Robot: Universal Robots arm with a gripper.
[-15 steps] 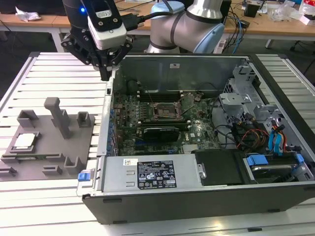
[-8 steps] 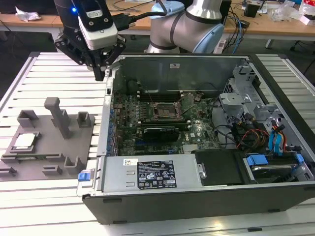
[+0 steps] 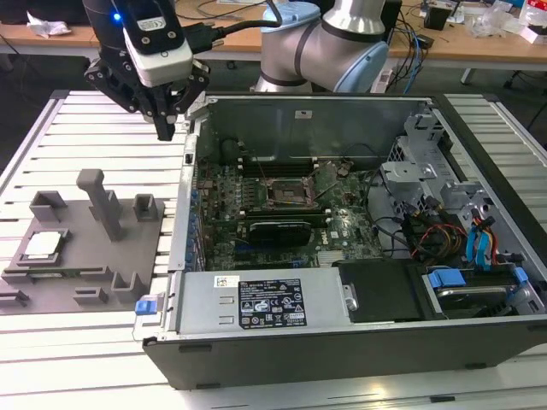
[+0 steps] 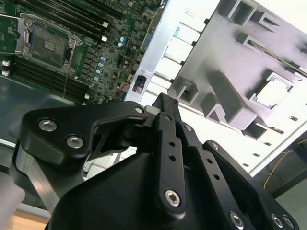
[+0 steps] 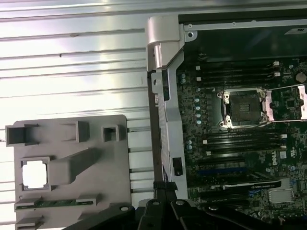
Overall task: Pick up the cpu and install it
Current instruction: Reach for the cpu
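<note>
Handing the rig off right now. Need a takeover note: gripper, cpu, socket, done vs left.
Gripper: jaws shut, holding nothing, hanging above the slatted table between the grey tray and the computer case.
cpu: lying in its tray recess, untouched.
Socket: on the motherboard inside the case, looks open and empty.
Done: nothing yet.
Left: pick-up and install.

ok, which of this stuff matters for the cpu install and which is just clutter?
Job:
- cpu, sitting in the tray
- socket, inside the case
- gripper, shut, holding nothing, up by the case's corner

Clutter:
- card beside the socket
- drive cables
- desk behind
</note>
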